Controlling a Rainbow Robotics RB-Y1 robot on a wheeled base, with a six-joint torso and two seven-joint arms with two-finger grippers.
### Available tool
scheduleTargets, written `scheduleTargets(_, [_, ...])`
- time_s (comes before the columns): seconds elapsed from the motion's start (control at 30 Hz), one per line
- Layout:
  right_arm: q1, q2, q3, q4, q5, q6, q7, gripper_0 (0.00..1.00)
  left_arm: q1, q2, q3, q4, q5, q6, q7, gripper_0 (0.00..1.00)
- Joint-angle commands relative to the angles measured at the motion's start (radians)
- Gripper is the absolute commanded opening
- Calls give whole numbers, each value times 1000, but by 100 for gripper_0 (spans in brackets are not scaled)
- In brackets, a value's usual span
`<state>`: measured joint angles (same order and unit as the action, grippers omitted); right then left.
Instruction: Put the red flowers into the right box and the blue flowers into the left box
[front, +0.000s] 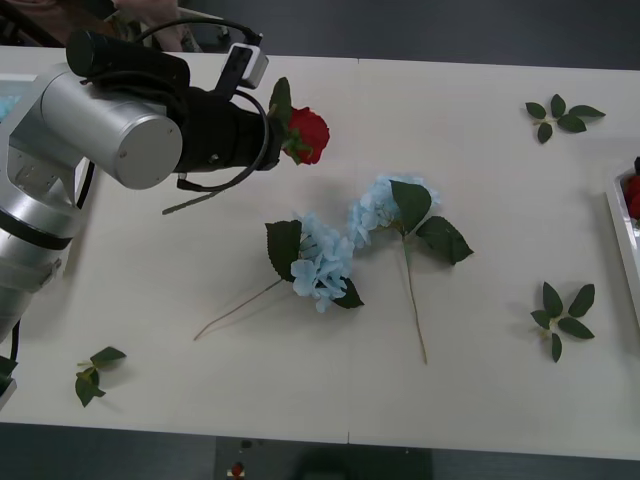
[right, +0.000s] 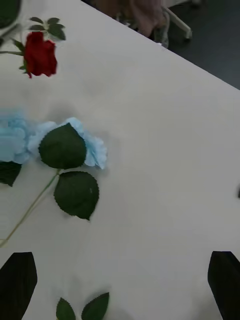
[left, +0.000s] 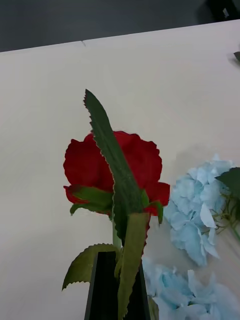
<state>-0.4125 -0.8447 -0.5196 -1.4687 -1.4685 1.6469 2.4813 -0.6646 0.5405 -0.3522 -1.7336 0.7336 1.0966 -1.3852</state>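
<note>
Above the table's far left, left gripper (left: 116, 280) clamps red rose (front: 308, 135); stem pinched, about to let go.

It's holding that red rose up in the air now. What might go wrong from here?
The left hand pinches only the thin stem of the red rose, so it might slip or swing. The right box sits at the table's far right edge, a long carry. The route passes over two blue flowers, which a dangling stem might snag.
</note>
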Motion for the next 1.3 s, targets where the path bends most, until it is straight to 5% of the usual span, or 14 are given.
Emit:
scheduleTargets(0.03, [-43, -10, -10, -19, -85, 41, 24, 100, -15, 10, 12, -23, -23, 0, 23, 0])
scheduleTargets(0.1, [-55, 7, -11, -19, -101, 60, 21, 100, -15, 10, 18, -24, -33, -1, 22, 1])
scheduleTargets(0.27, [-68, 49, -14, -21, -116, 77, 13, 100, -13, 10, 22, -23, -66, -11, 12, 44])
scheduleTargets(0.8, [-72, 110, 29, -22, -21, 77, -107, 100, 22, 10, 2, -10, -143, -9, -5, 65])
scheduleTargets(1.3, [-115, 205, 168, -41, 155, 111, -690, 100, 28, -4, -146, 215, -229, -141, -23, 69])
